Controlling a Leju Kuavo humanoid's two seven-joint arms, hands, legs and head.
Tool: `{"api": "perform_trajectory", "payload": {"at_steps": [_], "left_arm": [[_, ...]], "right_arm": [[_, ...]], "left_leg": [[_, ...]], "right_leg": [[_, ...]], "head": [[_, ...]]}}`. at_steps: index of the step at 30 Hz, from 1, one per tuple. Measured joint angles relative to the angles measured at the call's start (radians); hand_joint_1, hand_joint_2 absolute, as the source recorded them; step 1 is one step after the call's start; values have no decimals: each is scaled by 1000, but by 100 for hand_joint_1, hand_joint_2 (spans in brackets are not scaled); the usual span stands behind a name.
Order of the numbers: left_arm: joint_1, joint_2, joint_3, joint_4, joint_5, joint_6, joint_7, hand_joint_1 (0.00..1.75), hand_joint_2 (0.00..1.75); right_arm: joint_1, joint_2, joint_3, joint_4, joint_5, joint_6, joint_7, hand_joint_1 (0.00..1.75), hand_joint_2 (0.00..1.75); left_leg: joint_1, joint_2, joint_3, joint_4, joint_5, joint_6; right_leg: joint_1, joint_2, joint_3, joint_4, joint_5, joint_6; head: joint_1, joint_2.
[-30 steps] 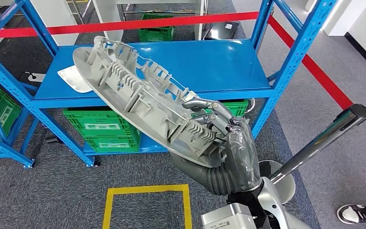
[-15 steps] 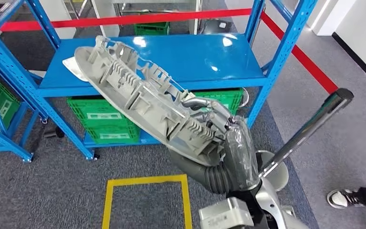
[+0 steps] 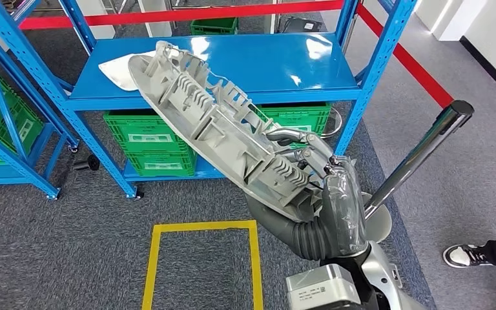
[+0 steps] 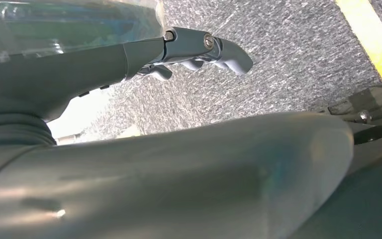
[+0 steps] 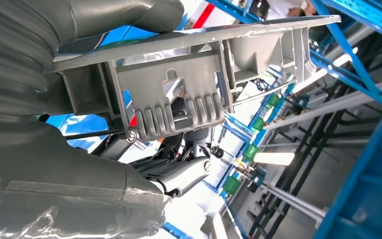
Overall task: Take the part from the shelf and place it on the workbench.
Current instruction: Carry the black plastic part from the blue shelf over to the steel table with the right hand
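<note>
Here, long grey ribbed plastic part [image 3: 219,126], right hand [image 3: 326,177] fingers [image 3: 297,137] gripping its lower end, left hand [image 4: 199,47] fingers prob. open, empty.

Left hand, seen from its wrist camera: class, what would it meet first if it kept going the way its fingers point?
Probably the grey speckled carpet floor. The left hand, holding nothing, points toward it with nothing visible between, though depth is unclear.
</note>
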Motion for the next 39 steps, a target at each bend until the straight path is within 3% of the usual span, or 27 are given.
{"api": "perform_trajectory", "payload": {"at_steps": [3,4,5,6,8,10,11,14,15,16,18,19,20,21,22,24,25,27,29,30,31,33,34,35,36,37,39], "left_arm": [[3,0,0,0,1,2,0,0,175],[4,0,0,0,2,2,0,0,175],[4,0,0,0,2,3,0,0,175],[4,1,0,0,3,3,0,0,175],[4,2,0,0,4,3,-1,0,175],[2,3,0,0,4,3,-2,0,175],[2,3,0,0,4,4,-2,0,175],[4,3,0,0,4,3,-4,0,175],[5,2,0,0,4,3,-4,0,175],[5,2,0,0,4,3,-4,0,175],[4,1,0,0,4,3,-5,0,175],[4,0,0,0,4,3,-5,0,175],[5,-1,0,0,4,3,-5,0,175],[5,-1,0,0,4,3,-5,0,175],[5,-1,0,0,4,2,-5,0,175],[5,-2,0,0,4,3,-5,0,175],[5,-2,0,0,4,2,-6,0,175],[5,-3,0,0,6,2,-7,0,175],[6,-2,0,0,10,2,-7,0,175],[7,-2,0,0,11,2,-7,0,175],[7,-1,0,0,12,2,-7,0,175],[8,-1,0,0,12,2,-8,0,175],[8,-1,0,0,13,2,-8,0,175],[8,-1,0,0,13,2,-8,0,175],[8,-1,0,0,13,2,-8,0,175],[7,-1,0,0,13,2,-8,0,175],[5,0,0,0,13,2,-8,0,175]], "right_arm": [[1,0,-1,0,-1,-4,0,175,175],[2,-1,-1,0,0,-5,0,175,175],[3,-1,-1,0,0,-6,0,175,175],[4,-1,-1,0,0,-7,0,175,175],[6,-1,-2,0,1,-8,0,175,175],[8,-2,-2,-1,1,-9,0,175,175],[9,-3,-3,-1,2,-10,0,175,175],[16,-5,-5,-3,5,-12,0,175,175],[18,-7,-6,-4,6,-13,0,175,175],[21,-10,-7,-5,8,-14,0,175,175],[26,-14,-7,-9,11,-15,0,175,175],[30,-15,-7,-10,13,-15,0,175,175],[33,-17,-7,-11,15,-15,0,175,175],[36,-18,-7,-11,17,-15,1,175,175],[37,-20,-7,-12,19,-15,2,175,175],[38,-22,-7,-17,24,-14,4,175,175],[38,-23,-8,-21,25,-14,4,175,175],[38,-23,-8,-28,27,-12,4,175,175],[38,-23,-8,-30,27,-11,4,175,175],[38,-23,-8,-30,27,-11,4,175,175],[38,-23,-8,-31,27,-11,4,175,175],[38,-23,-9,-32,27,-10,5,175,175],[38,-23,-9,-33,27,-9,5,175,175],[38,-23,-8,-33,27,-9,5,175,175],[38,-23,-8,-33,27,-9,5,175,175],[38,-23,-8,-33,27,-8,5,175,175],[39,-23,-8,-34,27,-7,7,175,175]], "left_leg": [[6,-1,-37,158,-139,-19],[9,-1,-44,215,-160,-24],[10,-1,-40,248,-158,-27],[11,-1,-21,250,-138,-28],[13,-1,64,160,-94,-27],[10,-3,153,29,-102,-16],[7,-4,175,-10,-114,-8],[4,-2,167,-36,-100,19],[6,0,158,-39,-89,27],[8,2,147,-42,-77,34],[6,3,121,-41,-55,41],[5,3,106,-40,-44,41],[4,3,91,-38,-33,41],[3,4,76,-36,-23,40],[3,4,60,-33,-14,38],[0,3,34,-24,3,33],[-1,3,24,-21,11,29],[-1,2,14,-20,30,17],[2,1,9,-23,40,3],[3,0,3,-13,23,-3],[4,-1,-6,15,-12,-8],[6,-1,-32,123,-113,-17],[7,-1,-42,187,-148,-20],[7,-1,-43,235,-160,-22],[7,-1,-32,256,-150,-22],[7,-1,-4,243,-124,-20],[4,-1,90,130,-90,-10]], "right_leg": [[-3,-3,-37,5,30,-10],[-3,-3,-53,10,39,-10],[-4,-4,-70,16,47,-9],[-4,-3,-88,24,55,-7],[-5,-2,-121,41,68,-1],[-4,-1,-143,55,80,10],[-4,-2,-149,57,87,16],[-7,-2,-158,55,98,35],[-8,-1,-165,69,76,41],[-8,0,-176,100,37,45],[-10,1,-203,214,-63,52],[-10,1,-212,274,-92,54],[-10,1,-212,313,-96,55],[-10,1,-197,322,-79,54],[-10,1,-166,295,-50,52],[-7,1,-65,161,-17,42],[-5,1,-18,90,-20,36],[1,2,24,13,-33,26],[1,1,13,7,-18,13],[-1,0,6,5,-8,4],[-3,-1,-4,4,3,-3],[-5,-3,-28,8,22,-11],[-4,-3,-43,12,31,-11],[-4,-3,-59,17,40,-12],[-4,-3,-76,23,48,-11],[-4,-3,-94,29,56,-10],[-2,-1,-123,43,69,-5]], "head": [[-17,0],[-21,0],[-24,0],[-26,0],[-30,0],[-32,0],[-31,0],[-30,0],[-28,0],[-25,0],[-15,0],[-12,0],[-9,0],[-6,0],[-4,0],[2,0],[3,0],[4,0],[4,0],[3,0],[-1,0],[-12,0],[-18,0],[-21,0],[-24,0],[-27,0],[-30,0]]}}
